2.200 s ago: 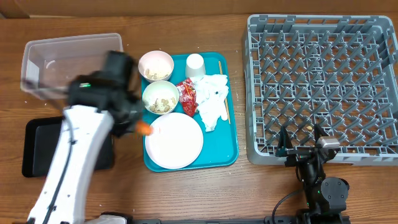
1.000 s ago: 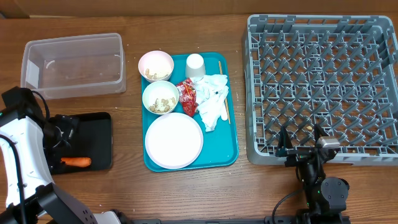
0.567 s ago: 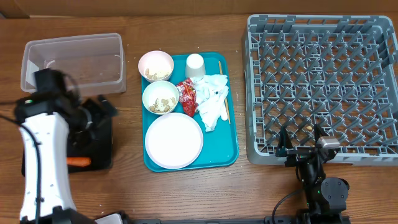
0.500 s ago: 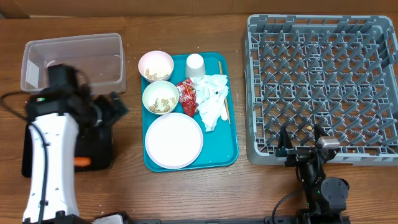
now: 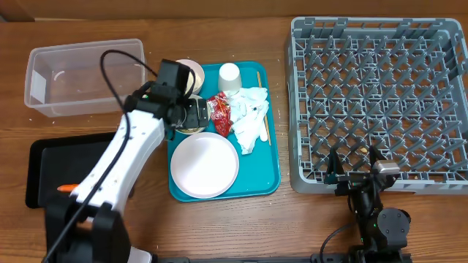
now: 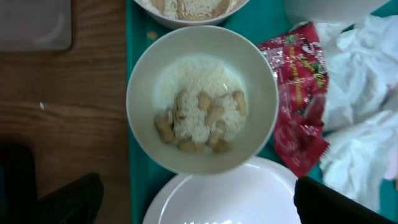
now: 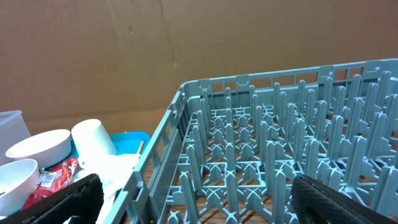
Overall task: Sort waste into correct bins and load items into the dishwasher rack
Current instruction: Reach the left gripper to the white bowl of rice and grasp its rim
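My left gripper (image 5: 196, 113) hangs open over the teal tray, right above the nearer small white bowl (image 6: 202, 106), which holds pale food scraps. Nothing sits between its fingers (image 6: 62, 202). The plate (image 5: 205, 164) lies in front of that bowl, and the second bowl (image 5: 193, 71) and the cup (image 5: 229, 77) stand behind it. A red wrapper (image 5: 221, 109), crumpled napkins (image 5: 250, 117) and a wooden stick (image 5: 259, 102) lie to the right. The carrot (image 5: 64, 188) rests in the black tray (image 5: 44, 164). My right gripper (image 5: 356, 174) is open and empty at the grey rack's (image 5: 380, 95) front edge.
The clear tub (image 5: 84, 77) stands at the back left, behind the black tray. The teal tray (image 5: 272, 179) sits between the bins and the rack. My left arm (image 5: 110, 175) stretches diagonally over the black tray's right part. Cardboard (image 7: 124, 50) closes off the far side.
My left arm has swung from the black tray, where the carrot now lies, up and right to above the nearer bowl. The right arm has not moved.
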Robot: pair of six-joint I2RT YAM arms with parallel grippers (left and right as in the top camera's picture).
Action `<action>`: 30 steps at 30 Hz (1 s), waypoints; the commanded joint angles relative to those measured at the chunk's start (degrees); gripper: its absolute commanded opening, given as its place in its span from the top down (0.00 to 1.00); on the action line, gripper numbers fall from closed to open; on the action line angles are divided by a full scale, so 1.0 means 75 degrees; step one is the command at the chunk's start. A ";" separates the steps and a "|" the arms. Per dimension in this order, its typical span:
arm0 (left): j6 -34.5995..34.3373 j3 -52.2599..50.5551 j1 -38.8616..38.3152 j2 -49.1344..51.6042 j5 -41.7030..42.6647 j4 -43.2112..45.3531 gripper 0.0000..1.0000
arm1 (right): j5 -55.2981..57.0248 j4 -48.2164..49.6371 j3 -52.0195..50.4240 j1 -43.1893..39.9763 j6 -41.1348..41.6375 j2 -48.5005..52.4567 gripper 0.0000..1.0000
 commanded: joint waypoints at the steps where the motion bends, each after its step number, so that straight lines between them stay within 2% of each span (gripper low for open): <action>1: 0.1090 0.0114 -0.0137 0.0635 -0.0213 0.0256 0.00 | 0.0020 0.0044 -0.0079 0.0020 -0.0020 -0.0067 0.00; 8: 0.2084 0.0114 -0.0318 0.1256 0.0807 0.0810 0.00 | 0.0020 0.0044 -0.0079 0.0020 -0.0020 -0.0067 0.00; 14: 0.2107 0.0114 -0.0411 0.1303 0.0731 0.1011 0.00 | 0.0020 0.0044 -0.0079 0.0020 -0.0023 -0.0067 0.00; 17: 0.2110 0.0108 -0.0411 0.1425 0.0720 0.0988 0.07 | 0.0020 0.0044 -0.0079 0.0020 -0.0020 -0.0067 0.00; 24: 0.2110 0.0093 -0.0423 0.1813 0.0723 0.0956 0.11 | 0.0020 0.0044 -0.0079 0.0020 -0.0020 -0.0067 0.00; 28: 0.2110 0.0093 -0.0431 0.1871 0.0723 0.0947 0.18 | 0.0020 0.0044 -0.0079 0.0020 -0.0023 -0.0067 0.00; 30: 0.2171 0.0093 -0.0446 0.1871 0.0717 0.0968 0.26 | 0.0020 0.0044 -0.0079 0.0020 -0.0023 -0.0067 0.00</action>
